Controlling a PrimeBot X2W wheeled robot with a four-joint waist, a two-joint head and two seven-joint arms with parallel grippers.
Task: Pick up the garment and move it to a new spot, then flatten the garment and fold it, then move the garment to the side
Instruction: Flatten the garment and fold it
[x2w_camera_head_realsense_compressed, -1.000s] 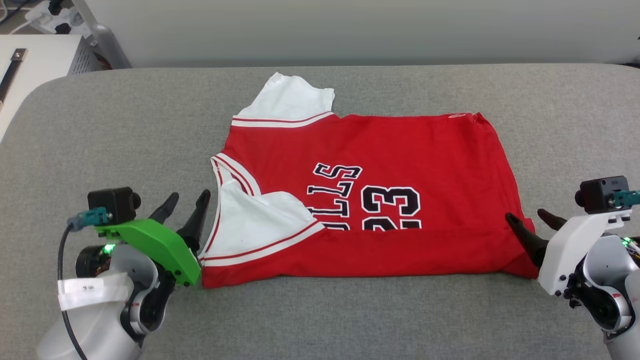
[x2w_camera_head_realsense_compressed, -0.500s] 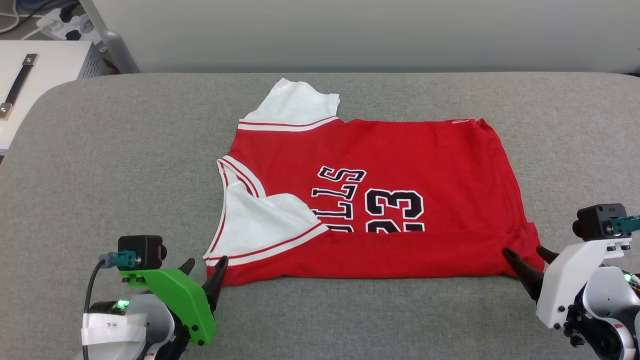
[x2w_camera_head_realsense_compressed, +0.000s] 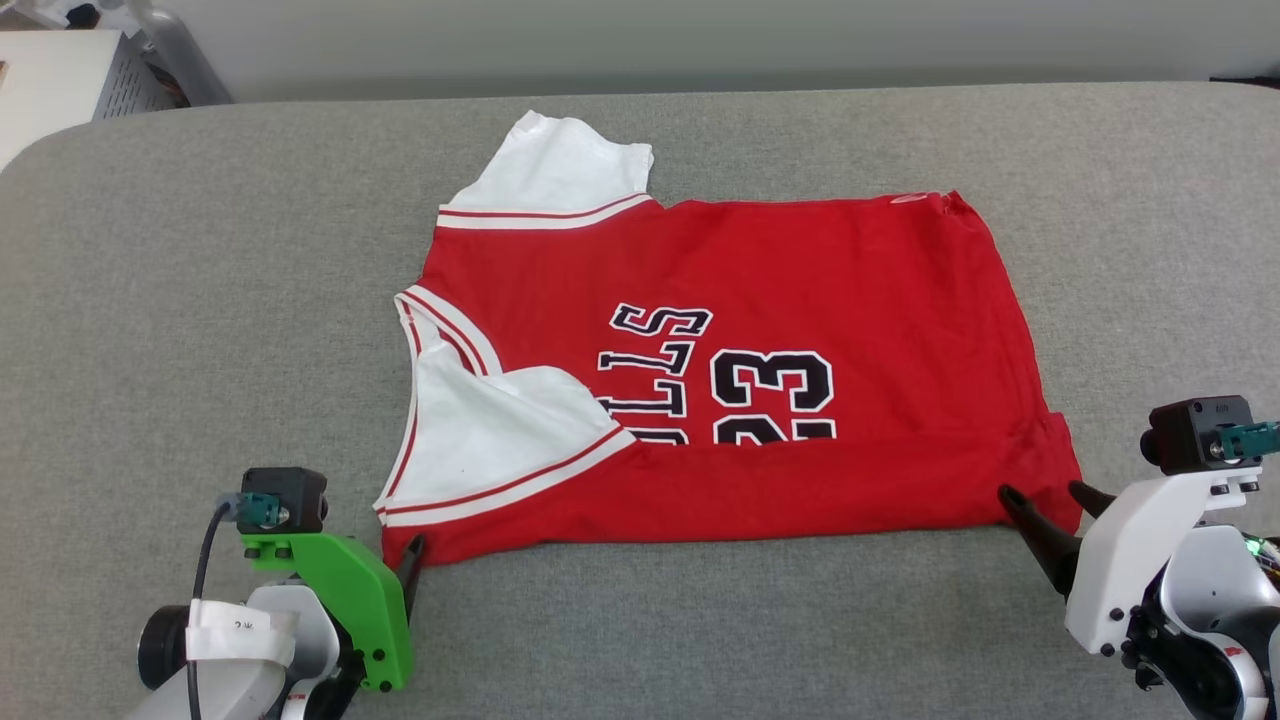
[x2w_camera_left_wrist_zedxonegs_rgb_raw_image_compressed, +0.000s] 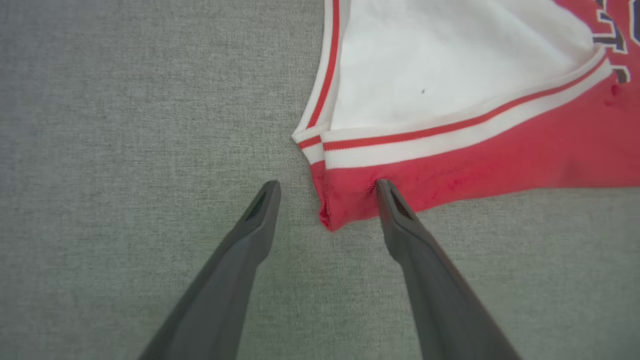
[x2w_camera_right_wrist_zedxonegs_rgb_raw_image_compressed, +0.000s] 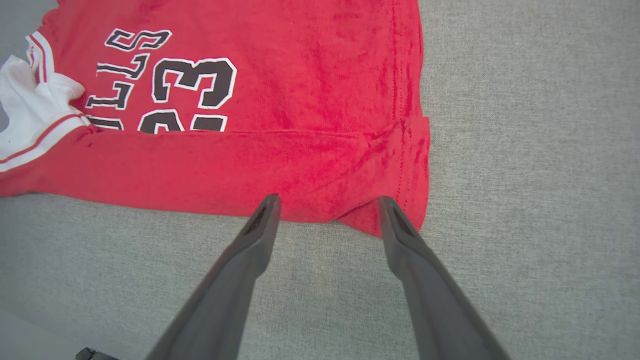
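The red BULLS 23 jersey is lying at the middle of the desk, long axis left-to-right, while the left gripper and right gripper, jaws open and empty, are straddling its near sleeve-end and hem-end corners respectively.

The head view looks down from the near side and takes in the whole garment. Each wrist view sits low and close, facing far — the left on the garment's near left corner, the right on its near right corner, both shared with the head view.
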